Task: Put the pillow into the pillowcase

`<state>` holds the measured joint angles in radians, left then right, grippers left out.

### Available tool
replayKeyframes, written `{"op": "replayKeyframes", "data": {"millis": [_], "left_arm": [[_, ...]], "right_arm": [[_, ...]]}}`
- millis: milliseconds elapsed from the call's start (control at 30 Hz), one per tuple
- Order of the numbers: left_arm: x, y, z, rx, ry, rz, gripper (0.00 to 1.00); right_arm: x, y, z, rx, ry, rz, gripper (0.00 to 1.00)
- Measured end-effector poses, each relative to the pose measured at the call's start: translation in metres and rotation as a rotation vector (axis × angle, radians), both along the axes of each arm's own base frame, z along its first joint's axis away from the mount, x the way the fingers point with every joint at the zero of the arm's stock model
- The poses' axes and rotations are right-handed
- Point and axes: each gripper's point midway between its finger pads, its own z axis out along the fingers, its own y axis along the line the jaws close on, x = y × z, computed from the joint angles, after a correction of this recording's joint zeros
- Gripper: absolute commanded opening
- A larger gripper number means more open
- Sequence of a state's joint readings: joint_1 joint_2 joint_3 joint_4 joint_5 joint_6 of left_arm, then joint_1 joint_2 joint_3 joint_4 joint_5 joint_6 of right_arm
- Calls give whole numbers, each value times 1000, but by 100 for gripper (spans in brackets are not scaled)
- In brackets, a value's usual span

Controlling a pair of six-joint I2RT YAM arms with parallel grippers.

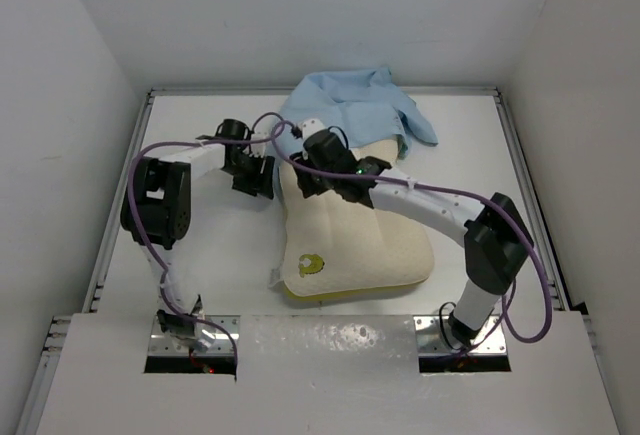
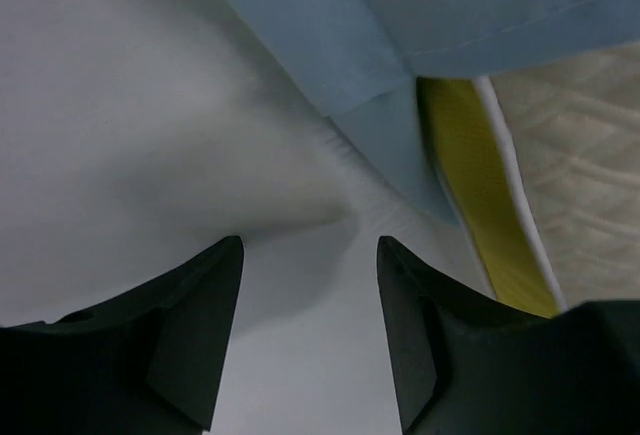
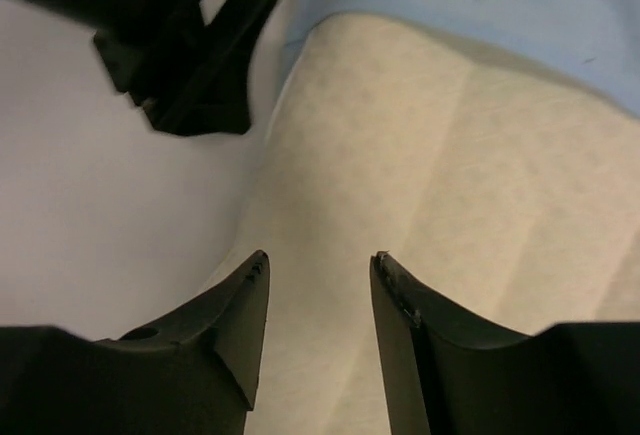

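Plump cream-white rectangular pillow (image 1: 365, 245) with stitched grooves and a yellow edge band lies flat mid-tabletop (image 1: 215, 255), long axis running near to far, slightly skewed. Yellow emblem on its near-left corner. The near end is fully exposed. Thin light blue fabric pillowcase (image 1: 350, 105) sits crumpled in a heap at far centre, spreading to the right. Its near hem overlaps the pillow's far end and yellow band. Can't tell if the pillow's end is inside the opening or just under the cloth.
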<state>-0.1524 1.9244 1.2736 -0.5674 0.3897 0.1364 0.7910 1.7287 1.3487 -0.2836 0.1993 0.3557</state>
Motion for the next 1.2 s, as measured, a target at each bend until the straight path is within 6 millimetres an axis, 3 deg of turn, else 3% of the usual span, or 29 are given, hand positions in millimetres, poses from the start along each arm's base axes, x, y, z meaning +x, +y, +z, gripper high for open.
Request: {"op": "replayKeyframes", "data": {"millis": [133, 333, 433, 500, 533, 567, 600, 633, 733, 900, 967, 1000, 1033, 1200], "left_arm": [[11, -6, -3, -11, -42, 11, 64], [23, -22, -1, -99, -83, 23, 61], [29, -31, -3, -148, -83, 41, 56], [35, -37, -4, -185, -76, 52, 49], [40, -41, -5, -208, -71, 57, 33], [43, -45, -5, -226, -64, 64, 19], [47, -48, -9, -236, -61, 68, 6], [49, -51, -13, -259, -49, 72, 0], [51, -61, -14, -316, -24, 74, 0], [50, -62, -13, -333, -22, 73, 0], [49, -62, -13, -333, -30, 69, 0], [48, -61, -12, -330, -34, 67, 0], [47, -60, -11, -322, -36, 65, 0], [41, -52, -5, -285, -47, 31, 0]], "right_arm": [[-30, 17, -18, 5, 25, 47, 46], [-40, -7, -45, -17, 60, -4, 47], [-41, -13, -52, -26, 70, -25, 61], [-44, -11, -54, -15, 83, -24, 74], [-44, -9, -54, -12, 84, -22, 78], [-44, -8, -54, -11, 83, -20, 93], [-44, -5, -55, -12, 86, -21, 99], [-43, -1, -56, -12, 84, -21, 99], [-36, 7, -65, -36, 77, -33, 99], [-12, 7, -101, -117, 96, -144, 99], [-3, 8, -114, -124, 119, -164, 69], [2, 10, -118, -123, 129, -168, 44], [7, 13, -121, -117, 138, -171, 0], [41, 17, -117, -3, 203, -229, 0]]}}
